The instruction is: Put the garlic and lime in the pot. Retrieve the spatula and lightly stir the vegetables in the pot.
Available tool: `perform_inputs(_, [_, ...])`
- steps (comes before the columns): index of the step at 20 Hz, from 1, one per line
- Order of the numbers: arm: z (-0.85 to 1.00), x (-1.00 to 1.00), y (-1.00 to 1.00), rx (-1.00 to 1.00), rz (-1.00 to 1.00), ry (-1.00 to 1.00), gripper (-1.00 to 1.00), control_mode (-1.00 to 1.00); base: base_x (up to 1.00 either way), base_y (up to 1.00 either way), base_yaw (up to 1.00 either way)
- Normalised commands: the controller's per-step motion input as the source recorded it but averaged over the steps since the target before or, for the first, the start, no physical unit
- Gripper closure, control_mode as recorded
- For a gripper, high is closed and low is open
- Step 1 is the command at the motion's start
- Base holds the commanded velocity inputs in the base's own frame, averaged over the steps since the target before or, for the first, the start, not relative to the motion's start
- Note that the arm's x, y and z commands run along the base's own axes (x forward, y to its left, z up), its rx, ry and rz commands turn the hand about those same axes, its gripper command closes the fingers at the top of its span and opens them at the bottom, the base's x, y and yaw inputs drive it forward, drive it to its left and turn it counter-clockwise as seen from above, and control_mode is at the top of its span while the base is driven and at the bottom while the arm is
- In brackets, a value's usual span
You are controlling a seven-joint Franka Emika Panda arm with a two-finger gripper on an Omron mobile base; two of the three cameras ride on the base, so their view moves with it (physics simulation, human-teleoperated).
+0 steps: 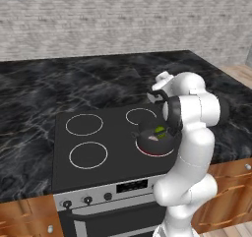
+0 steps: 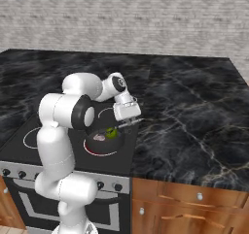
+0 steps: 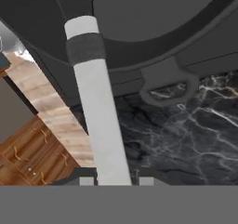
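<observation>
Spatula (image 3: 100, 121) handle nearest, pinched in the hand (image 3: 113, 181), reaching into the pot (image 2: 103, 143) (front right burner). Lime (image 2: 112, 132) and garlic (image 2: 99, 137) lie inside. Black marble bench (image 2: 194, 121) surrounds the stove (image 1: 98, 147).

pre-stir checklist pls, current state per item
1. Garlic in the pot: ok, pale bulb sits inside.
2. Lime in the pot: ok, beside the garlic.
3. Spatula in the gripper: ok, the pale handle runs up from between the finger tips.
4. Spatula blade over the pot: ok in the hand view, its dark end reaches across the rim.
5. Blade touching the vegetables: cannot tell, contact is hidden.
6. Pot seated on the front right burner: ok, red ring shows under it.
</observation>
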Motion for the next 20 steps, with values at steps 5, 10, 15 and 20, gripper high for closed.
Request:
perform_inputs(5, [0.0, 0.15, -0.15, 0.0, 0.0, 0.0, 1.0, -1.0, 0.0, 0.0, 0.0])
perform_inputs(10, [0.07, -0.3, -0.14, 0.0, 0.06, 0.0, 1.0, -1.0, 0.0, 0.0, 0.0])
perform_inputs(15, [-0.09, -0.11, 0.02, -0.01, 0.09, 0.07, 1.0, -1.0, 0.0, 0.0, 0.0])
perform_inputs(20, [-0.14, 0.0, 0.2, -0.01, 0.09, 0.05, 1.0, -1.0, 0.0, 0.0, 0.0])
